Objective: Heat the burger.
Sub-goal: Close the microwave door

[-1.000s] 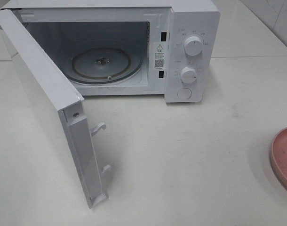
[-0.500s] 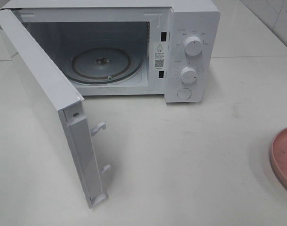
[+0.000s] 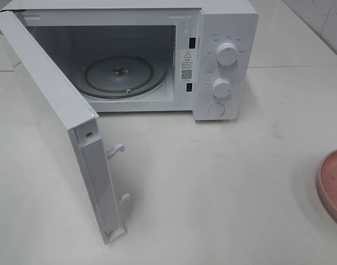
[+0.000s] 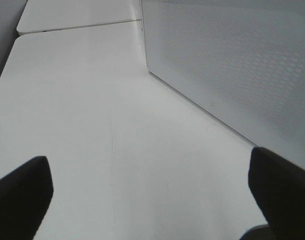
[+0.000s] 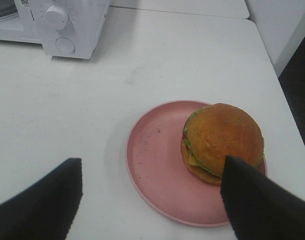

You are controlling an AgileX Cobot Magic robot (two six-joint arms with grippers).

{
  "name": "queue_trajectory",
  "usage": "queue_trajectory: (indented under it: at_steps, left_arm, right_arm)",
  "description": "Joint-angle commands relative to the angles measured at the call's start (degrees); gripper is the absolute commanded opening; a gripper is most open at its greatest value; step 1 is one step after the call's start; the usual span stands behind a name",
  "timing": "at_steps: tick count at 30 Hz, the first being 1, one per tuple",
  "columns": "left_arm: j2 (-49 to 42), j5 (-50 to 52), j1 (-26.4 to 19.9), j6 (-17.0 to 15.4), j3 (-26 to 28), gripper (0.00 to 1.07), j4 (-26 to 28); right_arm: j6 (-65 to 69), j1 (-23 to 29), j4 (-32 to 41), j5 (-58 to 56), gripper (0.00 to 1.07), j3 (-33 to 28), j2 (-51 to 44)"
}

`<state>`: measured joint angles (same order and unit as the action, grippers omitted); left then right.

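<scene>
The burger (image 5: 222, 140), with a golden-brown bun, green lettuce and yellow cheese, sits on the pink plate (image 5: 152, 160) in the right wrist view, off-centre on it. My right gripper (image 5: 150, 200) is open above the table just short of the plate, its fingers wide apart and empty. My left gripper (image 4: 150, 200) is open and empty above bare table beside the microwave door (image 4: 232, 65). In the exterior high view only the plate's edge (image 3: 334, 185) shows, at the right border. The burger and both grippers are out of that view.
The white microwave (image 3: 224, 55) stands at the back with its door (image 3: 52, 110) swung wide open toward the front left. Its glass turntable (image 3: 121, 74) is bare. Two knobs and a button are on its right panel. The microwave's panel also shows in the right wrist view (image 5: 67, 25).
</scene>
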<state>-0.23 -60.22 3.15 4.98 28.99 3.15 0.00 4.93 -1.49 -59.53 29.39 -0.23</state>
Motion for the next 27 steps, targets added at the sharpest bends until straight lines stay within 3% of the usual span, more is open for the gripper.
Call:
queue_trajectory:
  at_steps: [1,10,14,15,17,18,19,20,22,23,24,25,26,27]
  left_arm:
    - [-1.15,0.69,-0.06,-0.29,-0.17,1.00,0.23]
    - [1.66,3.32,-0.06,-0.29,1.38,0.99,1.09]
    - [6.07,8.54,-0.06,-0.29,2.18,0.89,1.20]
    - [8.88,10.31,-0.06,-0.29,2.18,0.80,1.20]
    - [10.08,10.89,-0.06,-0.29,2.18,0.75,1.20]
    - [13.06,12.32,-0.06,-0.34,2.18,0.60,1.32]
    - [13.06,12.32,-0.06,-0.34,2.18,0.60,1.32]
    - [15.70,13.41,-0.06,-0.46,2.18,0.43,1.49]
    - [16.90,14.15,-0.06,-0.46,2.18,0.37,1.60]
    - [19.71,16.04,-0.06,-0.46,2.18,0.21,1.83]
    - [21.20,17.07,-0.06,-0.46,2.18,0.15,1.83]
    - [21.20,17.07,-0.06,-0.46,2.18,0.15,1.83]
    - [24.12,19.37,-0.06,-0.34,2.18,0.00,1.83]
    - [24.12,19.37,-0.06,-0.34,2.18,0.00,1.83]
  right_arm:
    - [-0.34,-0.17,-0.46,0.06,0.76,-0.06,-1.03]
    - [-0.34,-0.17,-0.46,0.06,0.76,-0.06,-1.03]
    - [-0.34,-0.17,-0.46,0.06,0.76,-0.06,-1.03]
    - [-0.34,-0.17,-0.46,0.06,0.76,-0.06,-1.03]
    - [-0.34,-0.17,-0.46,0.06,0.76,-0.06,-1.03]
    - [-0.34,-0.17,-0.46,0.06,0.76,-0.06,-1.03]
    - [-0.34,-0.17,-0.46,0.06,0.76,-0.06,-1.03]
    - [-0.34,-0.17,-0.46,0.06,0.76,-0.06,-1.03]
    - [-0.34,-0.17,-0.46,0.06,0.76,-0.06,-1.03]
    - [-0.34,-0.17,-0.46,0.06,0.76,-0.06,-1.03]
    - [-0.34,-0.17,-0.46,0.06,0.76,-0.06,-1.03]
    - [-0.34,-0.17,-0.46,0.06,0.76,-0.06,-1.03]
    - [-0.34,-0.17,-0.46,0.06,0.76,-0.06,-1.03]
    - [-0.34,-0.17,-0.46,0.06,0.76,-0.06,-1.03]
